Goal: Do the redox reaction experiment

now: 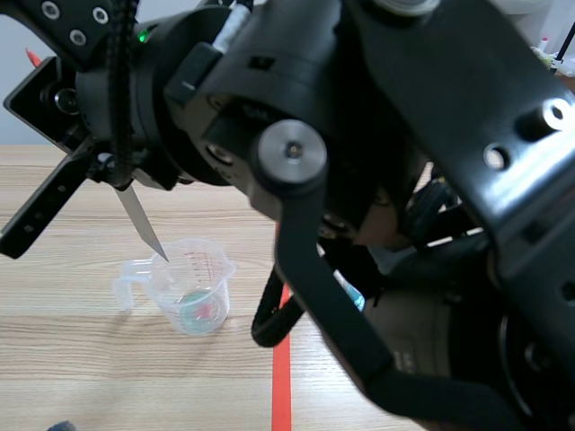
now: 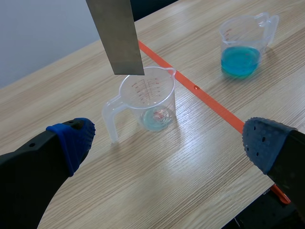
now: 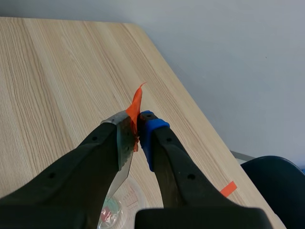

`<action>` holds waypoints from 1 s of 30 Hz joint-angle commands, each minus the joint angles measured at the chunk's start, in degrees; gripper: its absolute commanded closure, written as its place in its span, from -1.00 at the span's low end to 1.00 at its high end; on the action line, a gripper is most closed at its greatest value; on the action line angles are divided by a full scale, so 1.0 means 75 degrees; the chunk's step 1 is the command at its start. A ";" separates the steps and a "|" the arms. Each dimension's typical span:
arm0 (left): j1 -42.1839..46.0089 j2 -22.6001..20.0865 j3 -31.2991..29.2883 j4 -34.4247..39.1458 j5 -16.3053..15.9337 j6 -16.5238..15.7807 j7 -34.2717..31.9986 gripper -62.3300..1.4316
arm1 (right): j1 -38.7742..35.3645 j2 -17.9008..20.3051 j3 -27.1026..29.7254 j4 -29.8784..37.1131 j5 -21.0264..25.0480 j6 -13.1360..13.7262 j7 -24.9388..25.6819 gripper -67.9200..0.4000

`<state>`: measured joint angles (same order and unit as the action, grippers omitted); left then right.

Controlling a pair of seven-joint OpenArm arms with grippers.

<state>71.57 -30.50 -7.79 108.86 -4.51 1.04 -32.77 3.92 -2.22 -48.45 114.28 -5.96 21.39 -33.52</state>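
Right tool (image 3: pixel 137 128) clamps a metal strip (image 1: pixel 142 222), its tip over the clear cup (image 1: pixel 192 285). Left tool (image 2: pixel 167 140) is spread wide.

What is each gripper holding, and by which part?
The right gripper is shut on the metal strip near its orange-taped upper end; left gripper is open, holding nothing.

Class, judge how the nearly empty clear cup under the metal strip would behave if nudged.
The clear cup probably slides or tips easily: thin plastic, barely any liquid inside. Its side handle likely makes it swivel.
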 commanded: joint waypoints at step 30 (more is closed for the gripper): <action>0.0003 0.0020 -0.0023 0.0192 -0.0020 -0.0009 -0.0085 -1.00 | 0.0093 -0.0023 0.0023 0.0070 0.0076 0.0157 0.0020 0.97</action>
<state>71.57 -30.50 -7.79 108.86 -4.51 1.04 -32.77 3.92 -2.22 -48.45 114.28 -5.93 23.11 -33.76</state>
